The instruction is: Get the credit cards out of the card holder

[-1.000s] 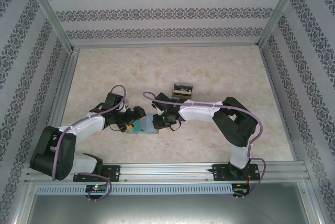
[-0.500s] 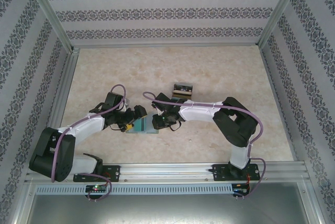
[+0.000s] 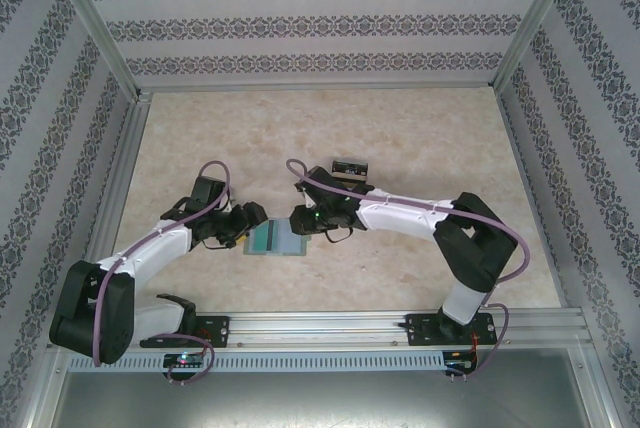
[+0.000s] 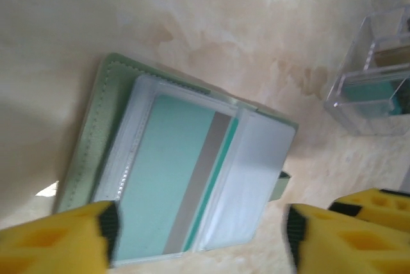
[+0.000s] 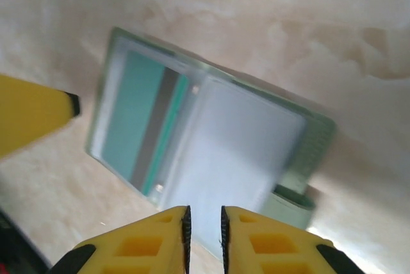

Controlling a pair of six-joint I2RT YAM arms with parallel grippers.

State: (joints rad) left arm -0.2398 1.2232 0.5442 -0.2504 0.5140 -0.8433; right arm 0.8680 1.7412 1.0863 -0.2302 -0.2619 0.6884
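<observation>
Card holder (image 3: 276,241) lies open and flat on tabletop (image 3: 420,133), lower centre of top view, betw. both arms; teal card (image 4: 168,171) sits in its left-panel pocket in L wrist view. L gripper (image 4: 200,239) stands wide at bottom of frame, fingers (image 4: 57,235) straddling the holder, nothing gripped. R gripper (image 5: 204,226) is nearly shut at bottom centre of its view over the empty panel, nothing seen betw. jaws. Judgement: R pins empty panel as anchor; L closes on card edge only, not pocket film, then draws along the slot, low and slow, so holder doesn't lift or fold.
</observation>
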